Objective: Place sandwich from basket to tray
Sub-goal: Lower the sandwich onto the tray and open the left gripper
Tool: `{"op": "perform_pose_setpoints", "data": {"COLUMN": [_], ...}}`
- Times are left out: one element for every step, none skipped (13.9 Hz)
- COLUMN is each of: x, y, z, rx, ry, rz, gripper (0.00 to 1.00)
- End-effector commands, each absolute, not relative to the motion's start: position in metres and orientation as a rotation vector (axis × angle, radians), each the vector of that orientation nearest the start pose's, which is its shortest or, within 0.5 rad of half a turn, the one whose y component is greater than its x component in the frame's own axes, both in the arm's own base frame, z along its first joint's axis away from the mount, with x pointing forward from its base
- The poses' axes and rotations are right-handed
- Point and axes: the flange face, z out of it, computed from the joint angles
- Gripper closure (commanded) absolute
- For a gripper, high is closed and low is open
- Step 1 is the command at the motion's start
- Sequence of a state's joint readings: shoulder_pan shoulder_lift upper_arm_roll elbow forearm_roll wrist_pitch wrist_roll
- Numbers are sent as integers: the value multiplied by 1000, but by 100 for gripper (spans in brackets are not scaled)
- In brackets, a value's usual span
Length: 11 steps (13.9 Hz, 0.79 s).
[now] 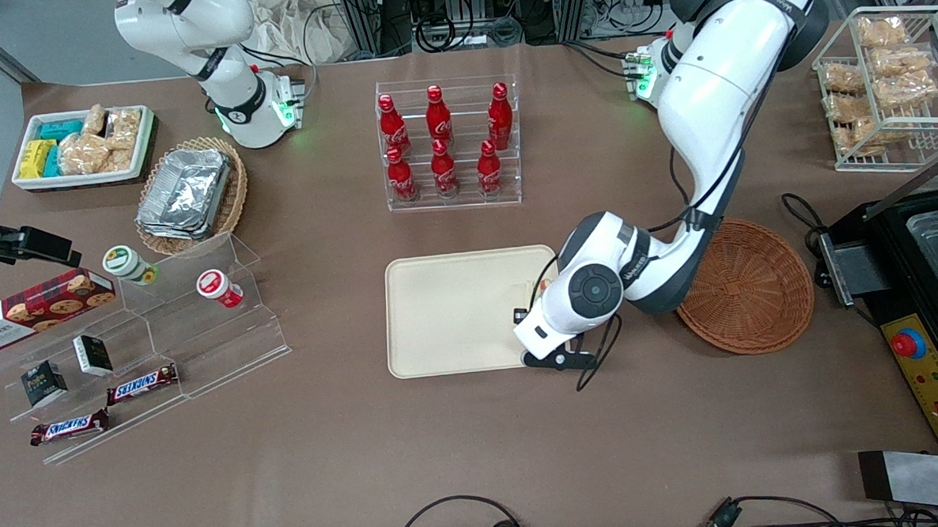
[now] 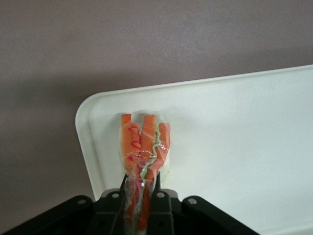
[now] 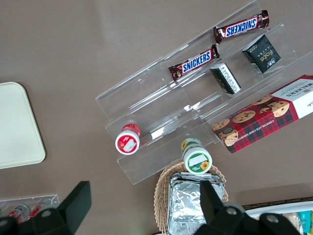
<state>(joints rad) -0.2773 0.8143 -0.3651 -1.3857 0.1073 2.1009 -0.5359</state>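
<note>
The arm is bent low over the tray (image 1: 447, 312), and the sandwich (image 2: 144, 147) is pinched upright in the tool (image 2: 141, 191) above the tray's corner, with the basket (image 1: 755, 290) left beside the arm on the table (image 1: 477, 453).

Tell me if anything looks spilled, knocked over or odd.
Nothing spilled. The gripper holds the sandwich on edge over the tray corner; the basket sits empty. Two cups stand upright on the acrylic stand.
</note>
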Motion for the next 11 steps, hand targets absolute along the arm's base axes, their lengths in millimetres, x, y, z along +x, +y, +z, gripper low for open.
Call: {"op": "perform_pose_setpoints", "data": {"x": [615, 614, 613, 611, 610, 610, 611, 611, 610, 610, 610], "y": [-389, -390, -390, -391, -389, -389, -389, -389, -388, -383, -377], "z": [241, 240, 236, 235, 235, 237, 240, 244, 252, 264, 281], "rx": [-3234, -3231, -3227, -3223, -3218, -3217, -3217, -3216, -3208, -3195, -3175], "ry": [-14, -38, -63, -92, -112, -112, -113, -114, -113, -114, -116], "rz": [187, 190, 203, 209, 215, 216, 211, 207, 211, 218, 232], "gripper": [100, 96, 90, 77, 41, 10, 0, 0, 0, 0, 0]}}
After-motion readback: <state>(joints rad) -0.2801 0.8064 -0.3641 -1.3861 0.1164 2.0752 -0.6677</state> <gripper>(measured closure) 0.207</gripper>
